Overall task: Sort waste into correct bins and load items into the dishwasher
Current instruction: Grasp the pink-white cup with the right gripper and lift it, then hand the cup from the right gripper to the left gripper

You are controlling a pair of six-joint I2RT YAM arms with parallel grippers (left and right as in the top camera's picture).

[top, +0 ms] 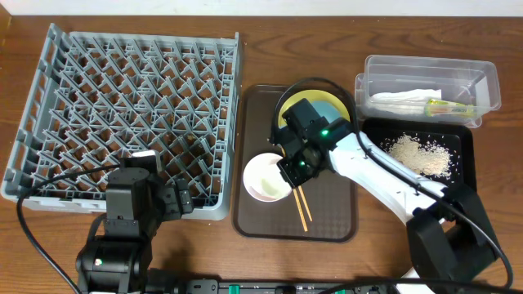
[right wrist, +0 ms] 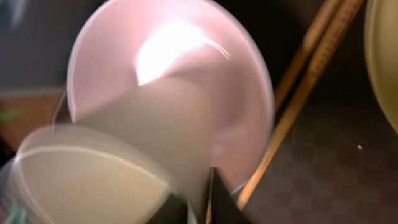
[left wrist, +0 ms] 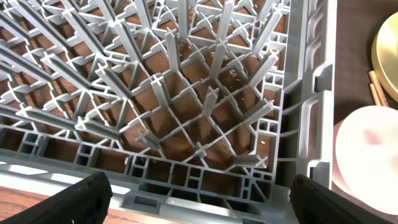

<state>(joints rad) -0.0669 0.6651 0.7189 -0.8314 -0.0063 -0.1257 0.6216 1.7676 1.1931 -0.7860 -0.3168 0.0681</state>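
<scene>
Pale-pink bowl (top: 266, 178) centre frame on brown tray (top: 327, 222), chopsticks (top: 301, 206) beside. My right gripper (top: 292, 167) over its rim; blur hides whether I grip. My left gripper (left wrist: 202, 208) spread wide beside dish rack (top: 131, 98).

readable text: none in any view.
utensil: green-and-yellow handle, perhaps with lettering, too small to read from overhead.
dish rack (left wrist: 186, 112): plain grey plastic, no legible marking.
right wrist view: blurred, nothing legible.

Wrist views close — sharing pink bowl (right wrist: 168, 93)
</scene>
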